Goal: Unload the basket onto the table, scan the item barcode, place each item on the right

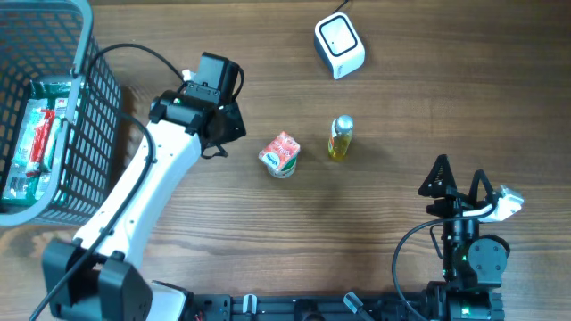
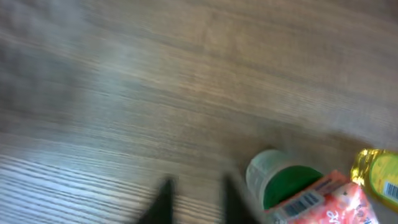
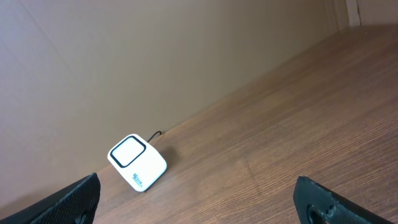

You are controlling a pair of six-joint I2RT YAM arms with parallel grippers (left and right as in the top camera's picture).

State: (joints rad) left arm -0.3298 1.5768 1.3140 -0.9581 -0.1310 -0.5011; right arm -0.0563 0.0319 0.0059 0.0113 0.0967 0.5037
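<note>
So the pink box on a green-lidded cup [image 1: 281, 153] sits mid-counter [image 1: 428, 89], near the yellow bottle [image 1: 340, 137] and well apart from the white scanner [image 1: 339, 46]. The left tool [image 2: 196, 198] hovers just beside it with nothing in it. Its fingers are drawn close, but it's too blurred to call them fully together. The right tool [image 3: 196, 186] is spread wide and idle.

Risks as I see them: coming in like that could shove the box into the bottle. Both also carry barcodes, so the wrong one might get scanned.

Box print and the scanner's blue lettering are unreadable.
</note>
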